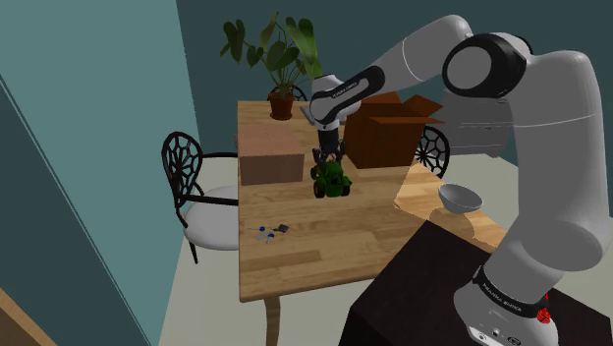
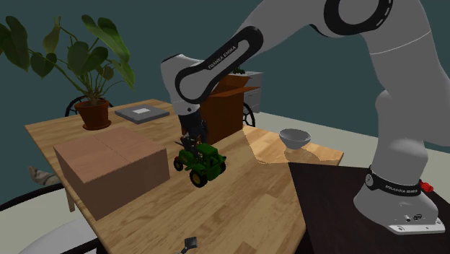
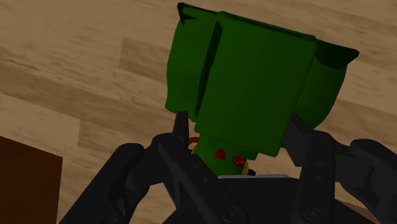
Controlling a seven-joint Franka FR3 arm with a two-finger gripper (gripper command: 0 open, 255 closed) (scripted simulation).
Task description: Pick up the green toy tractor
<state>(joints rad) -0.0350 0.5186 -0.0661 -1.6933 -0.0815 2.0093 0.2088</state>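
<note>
The green toy tractor has black wheels with yellow hubs and is tilted, at the middle of the wooden table. My gripper comes down onto it from above. It is shut on the tractor, with a black finger pressed against each side of the green body. I cannot tell whether the wheels still touch the table.
A closed cardboard box stands close beside the tractor. An open brown box, a potted plant and a flat grey item are further back. A bowl and small dark bits lie nearer. Chairs flank the table.
</note>
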